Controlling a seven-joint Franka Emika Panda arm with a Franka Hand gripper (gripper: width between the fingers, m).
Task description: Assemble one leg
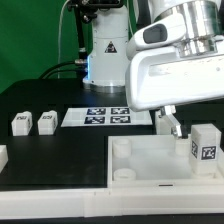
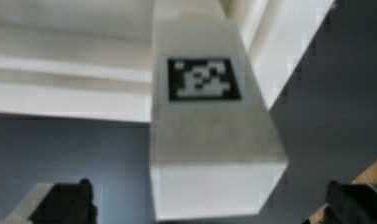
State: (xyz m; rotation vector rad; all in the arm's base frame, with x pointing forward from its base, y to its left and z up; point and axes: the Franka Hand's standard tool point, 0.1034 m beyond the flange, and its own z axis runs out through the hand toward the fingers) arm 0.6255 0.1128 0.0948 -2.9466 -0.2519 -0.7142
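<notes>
- Leg (image 2: pixel 210 120) sits in the gap of the tool (image 2: pixel 208 205), whose dark fingertips (image 2: pixel 60 205) stand wide apart, gripping nothing.
- Best to centre both fingers on its flat long sides before closing; smooth, hard plastic would likely slip if pinched on an edge.
- White squared block with a black-and-white marker, upright on the white tray (image 1: pixel 150 172), at the exterior view's right.
- Spare legs (image 1: pixel 20 122) and the marker board (image 1: pixel 105 116) lie on the black counter (image 1: pixel 60 165), well apart.
</notes>
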